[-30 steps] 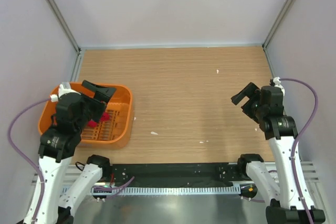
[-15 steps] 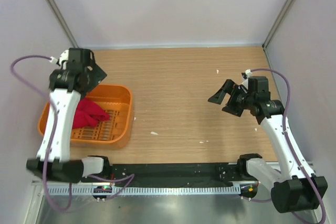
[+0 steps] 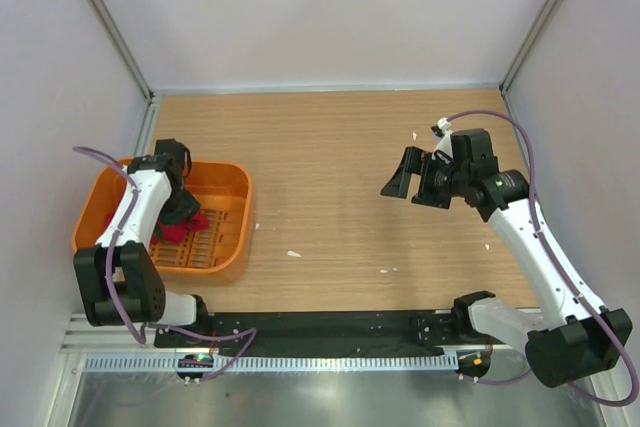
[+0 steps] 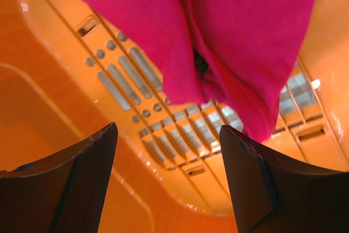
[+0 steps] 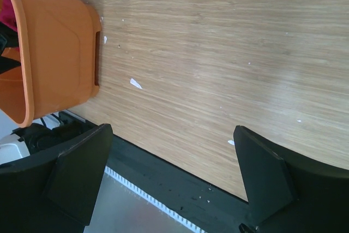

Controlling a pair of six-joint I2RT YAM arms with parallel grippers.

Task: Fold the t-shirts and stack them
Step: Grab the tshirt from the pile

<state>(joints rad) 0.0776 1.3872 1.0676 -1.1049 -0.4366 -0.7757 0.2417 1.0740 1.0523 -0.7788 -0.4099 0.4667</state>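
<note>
The red t-shirt (image 3: 186, 230) lies bunched inside the orange basket (image 3: 232, 183) at the table's left. In the left wrist view the t-shirt (image 4: 240, 42) fills the top of the picture over the slotted basket floor (image 4: 136, 85). My left gripper (image 3: 184, 211) reaches down into the basket just above the cloth. It is open (image 4: 168, 132), with only basket floor between its fingers and the cloth just beyond the tips. My right gripper (image 3: 405, 185) hangs open over the bare wood right of centre, holding nothing (image 5: 172, 135).
The wooden table (image 3: 340, 147) is walled at the back and both sides. Small white scraps (image 3: 293, 253) lie on the wood near the basket. A black rail (image 3: 330, 325) runs along the near edge. The right wrist view shows the basket's outer wall (image 5: 54, 53).
My left arm came from behind the basket down into it, and its jaws narrowed slightly. My right gripper shifted left, toward the table's middle.
</note>
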